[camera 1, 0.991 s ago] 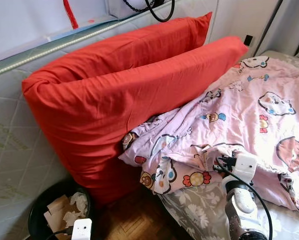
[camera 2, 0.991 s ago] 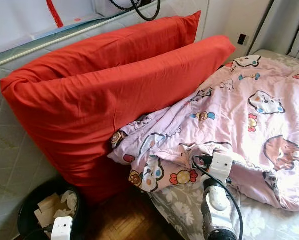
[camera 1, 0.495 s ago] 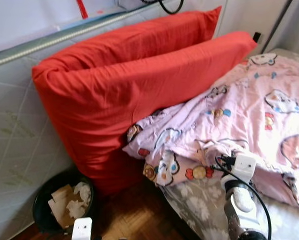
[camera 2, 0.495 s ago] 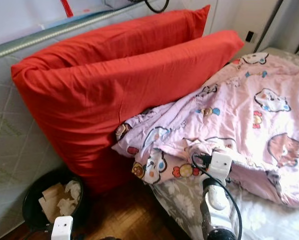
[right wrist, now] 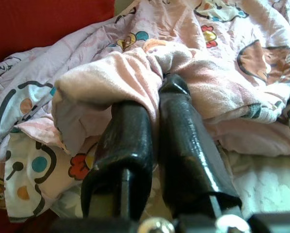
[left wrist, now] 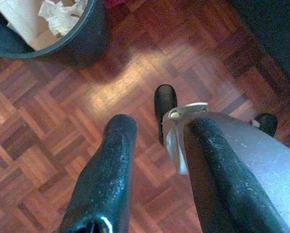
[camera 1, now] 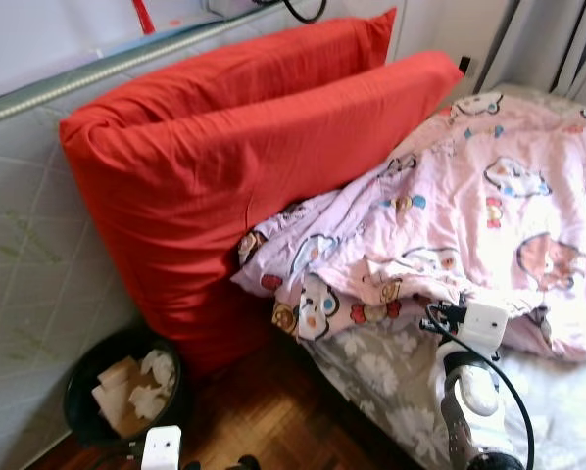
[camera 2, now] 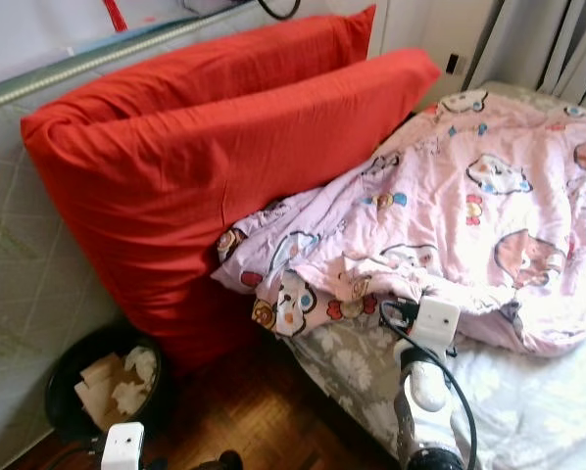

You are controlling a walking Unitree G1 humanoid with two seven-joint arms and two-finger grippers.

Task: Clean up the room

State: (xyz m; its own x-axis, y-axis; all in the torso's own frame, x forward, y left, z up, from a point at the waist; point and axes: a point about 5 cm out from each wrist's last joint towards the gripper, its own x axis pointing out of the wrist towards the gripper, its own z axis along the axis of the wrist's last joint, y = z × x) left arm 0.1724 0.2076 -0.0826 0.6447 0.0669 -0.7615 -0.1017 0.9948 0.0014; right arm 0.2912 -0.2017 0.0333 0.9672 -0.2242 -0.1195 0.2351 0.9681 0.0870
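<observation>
Parquet flooring (left wrist: 48, 160) runs along the lower left of my head view, beside a bed whose grey floral sheet (camera 1: 381, 377) occupies the lower right. One large red cushion (camera 1: 234, 166), folded over on itself, leans against a quilted white mattress (camera 1: 28, 264) standing upright at the left of the frame. A black waste bin (camera 1: 87, 416) holding crumpled paper and card sits on the floor at lower left, just below the cushion.

A pink cartoon-print blanket (camera 1: 469, 206) lies rumpled across the bed, filling the centre and right of the frame; its near edge hangs over the mattress corner and touches the cushion.

I see the right gripper (right wrist: 157, 104) at the bottom right of the head view, at the blanket's near edge. In the right wrist view its two black fingers are closed together, with a fold of the pink blanket pinched between them and bunched over the tips.

The left gripper (left wrist: 157, 126) hangs over the parquet at the bottom left of the head view. In the left wrist view its fingers stand apart with nothing between them; the waste bin rim appears in that frame's upper left corner.
</observation>
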